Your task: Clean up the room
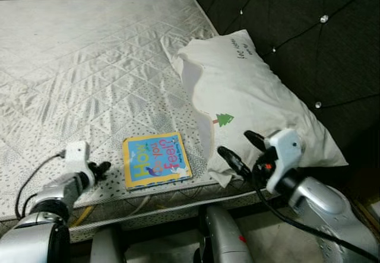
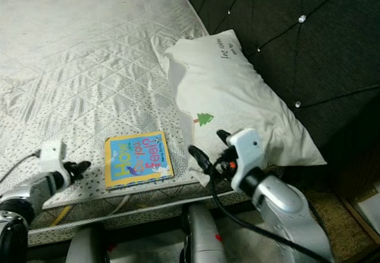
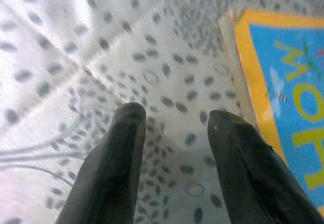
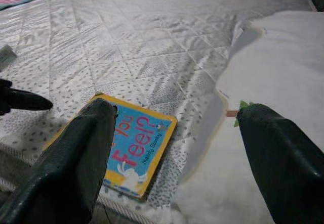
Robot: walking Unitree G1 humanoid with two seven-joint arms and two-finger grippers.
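Your right gripper (image 1: 242, 146) hovers, jaws spread, at the white pillow's (image 1: 249, 91) near corner; your left gripper (image 1: 102, 168), jaws apart, sits beside the yellow-bordered blue picture book (image 1: 155, 159) at the bed's (image 1: 89, 67) near edge.

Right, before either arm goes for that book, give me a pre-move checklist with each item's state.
1. Yellow-bordered blue picture book lies flat near the mattress edge, nothing on top: ok.
2. Left gripper open, empty, beside the book: ok.
3. Right gripper open, empty, over the white tree-print pillow's corner: ok.
4. Pillow apart from book: ok.
5. Quilted white mattress around the book free of clutter: ok.
6. Where the book should go: cannot tell.
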